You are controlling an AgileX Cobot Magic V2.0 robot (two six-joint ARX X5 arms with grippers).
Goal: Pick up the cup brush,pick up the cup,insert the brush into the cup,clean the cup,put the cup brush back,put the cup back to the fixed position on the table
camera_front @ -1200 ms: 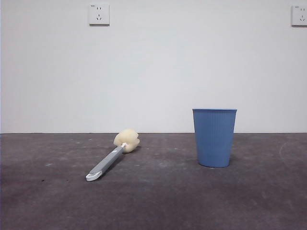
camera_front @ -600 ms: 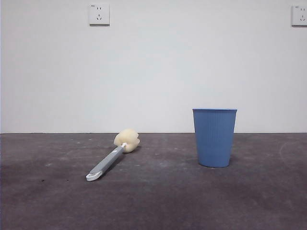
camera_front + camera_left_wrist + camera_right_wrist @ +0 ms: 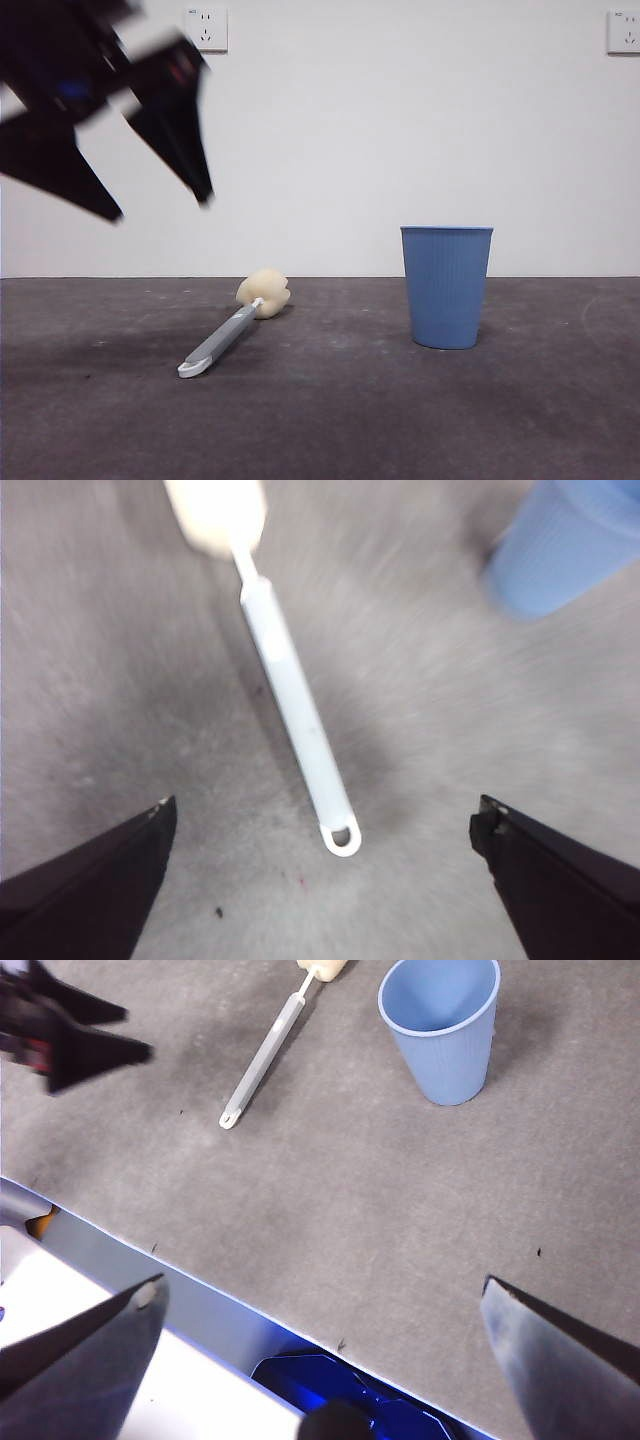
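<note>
1. Since a moment ago, when no arm showed in the front view, the left gripper [image 3: 160, 210] is now swinging in high at the upper left, blurred by its motion; the cup brush [image 3: 232, 331] and the cup [image 3: 446, 287] are lying and standing just where they were.
2. Its fingers [image 3: 95, 875] are spread wide, holding nothing; in the left wrist view the brush handle [image 3: 295, 715] is lying between them, so the approach seems aimed at the handle.
3. The cup brush is lying flat on the bench [image 3: 330, 420], white looped tip toward the camera, cream sponge head [image 3: 263, 293] farther back; the handle is lying clear of everything, probably the easiest part to grip.
4. The cup is standing upright, mouth up, well apart from the brush; that is leaving room for each arm.
5. The right gripper [image 3: 320, 1360] is waiting back over the bench edge, fingers wide and holding nothing, looking down on both things.
6. By my judgement the first step, picking up the brush, is only beginning.
</note>
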